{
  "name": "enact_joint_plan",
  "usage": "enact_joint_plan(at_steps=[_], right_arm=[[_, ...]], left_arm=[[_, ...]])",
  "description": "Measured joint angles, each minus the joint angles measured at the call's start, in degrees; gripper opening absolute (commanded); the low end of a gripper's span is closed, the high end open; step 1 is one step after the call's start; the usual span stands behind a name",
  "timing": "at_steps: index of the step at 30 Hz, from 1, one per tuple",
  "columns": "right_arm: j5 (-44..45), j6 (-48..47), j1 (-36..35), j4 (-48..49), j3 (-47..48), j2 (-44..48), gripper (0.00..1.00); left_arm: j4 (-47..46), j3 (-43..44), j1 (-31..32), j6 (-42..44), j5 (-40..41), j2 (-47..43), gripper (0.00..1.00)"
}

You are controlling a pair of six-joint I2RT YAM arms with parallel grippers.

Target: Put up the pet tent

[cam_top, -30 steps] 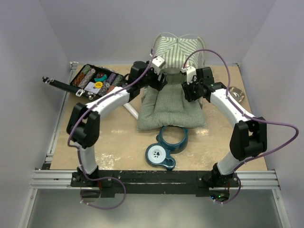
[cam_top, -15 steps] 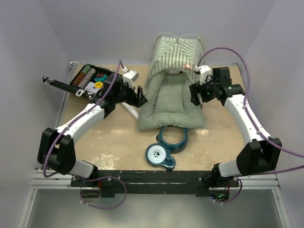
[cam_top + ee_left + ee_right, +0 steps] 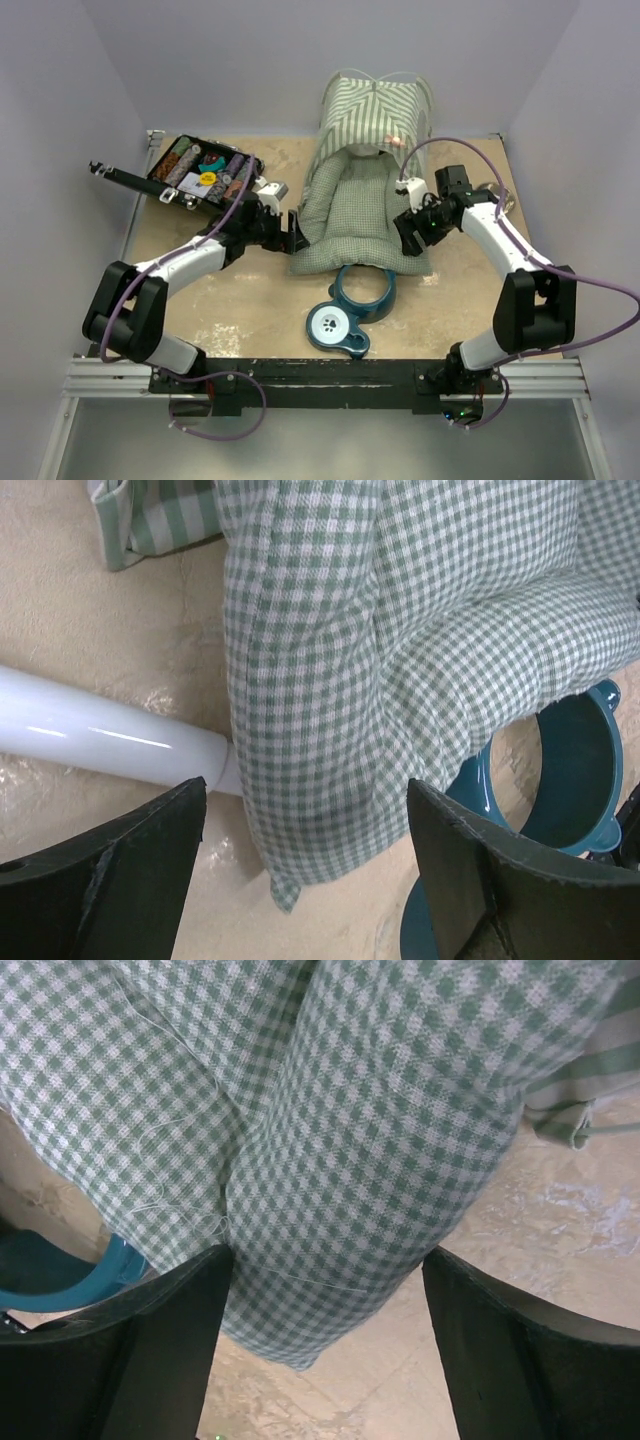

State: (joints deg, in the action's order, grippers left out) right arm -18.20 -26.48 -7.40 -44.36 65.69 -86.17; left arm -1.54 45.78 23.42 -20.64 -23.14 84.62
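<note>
**Tent standing, cushion not yet seated; both grippers released**

Top external view: The green-and-white striped fabric pet tent [image 3: 372, 112] stands upright at the far edge of the desk [image 3: 240, 300], arched doorway facing the arms. A flat green checked cushion [image 3: 360, 215] runs out of the doorway toward the near side. Its far end lies under the arch, and its near edge overlaps a teal plastic double bowl stand [image 3: 352, 310]. The left gripper [image 3: 291, 228] sits at the cushion's near-left corner and the right gripper [image 3: 408, 232] at its near-right corner. A black tray [image 3: 205, 170] of small items lies far left.

Left wrist view: The left gripper [image 3: 300, 880] is released, jaws spread wide with the cushion corner between them and no contact visible. A smooth white tube [image 3: 100, 735] lies on the desk and runs under the cushion's edge. Whether it belongs to the tent cannot be told.

Right wrist view: The right gripper [image 3: 325, 1360] is likewise released, jaws spread either side of the opposite cushion corner. A striped hem of the tent shows at the upper right.

Progress (judgement): The frame appears erected. What likely remains is squaring the cushion, or sliding it further inside and clear of the bowl stand.
</note>
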Motion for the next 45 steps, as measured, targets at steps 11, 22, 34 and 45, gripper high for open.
enact_joint_plan(at_steps=[11, 22, 34, 45], right_arm=[[-3.93, -0.04, -0.09, 1.05, 2.27, -1.60, 0.00], [3.17, 8.74, -7.17, 8.85, 12.98, 0.11, 0.00], [13.75, 14.21, -7.80, 9.07, 26.16, -15.19, 0.00], [17.11, 19.52, -7.17, 13.70, 32.65, -16.13, 0.17]], left_arm=[[-6.36, 1.42, 3.13, -1.95, -3.34, 7.21, 0.00], [-1.99, 30.49, 7.34, -3.26, -3.50, 12.76, 0.00], [2.19, 41.77, 5.57, -6.21, -3.19, 28.11, 0.00], [-3.58, 46.40, 5.03, -7.65, 0.24, 29.99, 0.04]])
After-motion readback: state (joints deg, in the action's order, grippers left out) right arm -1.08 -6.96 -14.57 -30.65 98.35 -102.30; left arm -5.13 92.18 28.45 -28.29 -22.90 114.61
